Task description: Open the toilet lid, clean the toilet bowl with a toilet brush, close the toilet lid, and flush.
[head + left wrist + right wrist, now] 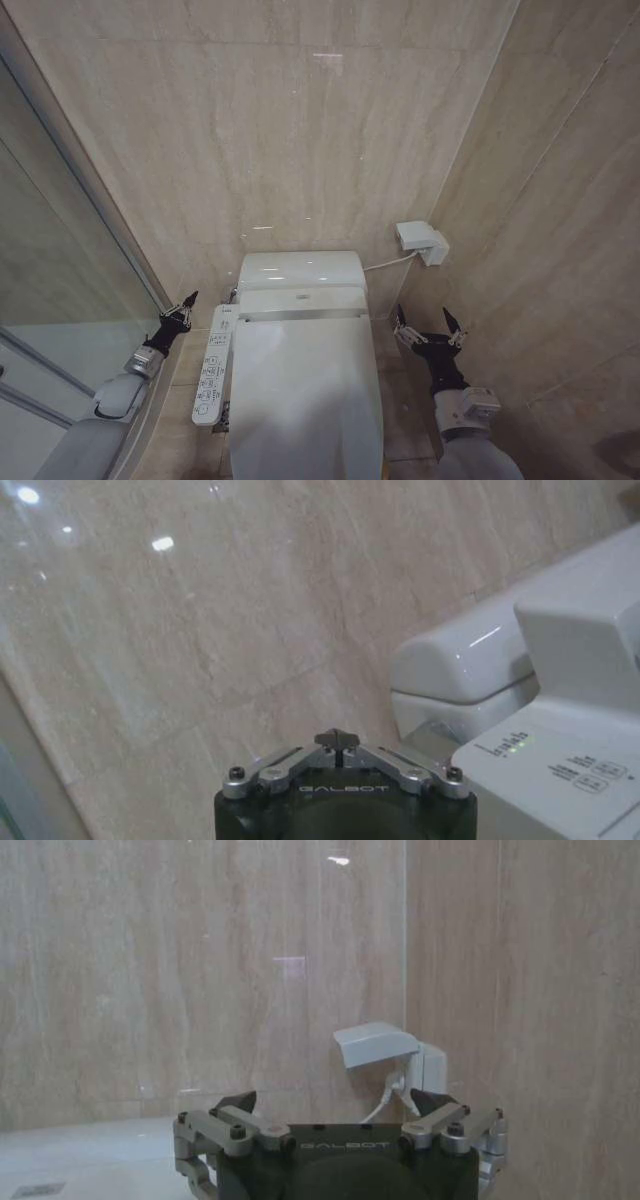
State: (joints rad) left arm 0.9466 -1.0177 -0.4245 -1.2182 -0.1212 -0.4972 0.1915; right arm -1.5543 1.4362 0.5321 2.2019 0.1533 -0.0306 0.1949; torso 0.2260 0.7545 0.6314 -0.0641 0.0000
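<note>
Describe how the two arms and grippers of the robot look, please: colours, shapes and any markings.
Both arms have smooth grey shells with silver metal wrist joints. The left gripper and the right gripper have black bodies, silver linkage bars with dark screws, and thin black pointed fingertips. White "GALBOT" lettering marks each black gripper housing in the wrist views.

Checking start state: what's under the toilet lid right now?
Cannot tell. The lid is shut flat, covering the seat and the inside of the bowl. The button panel sits at its side. Left tool shut, right tool open, both clear of it.
</note>
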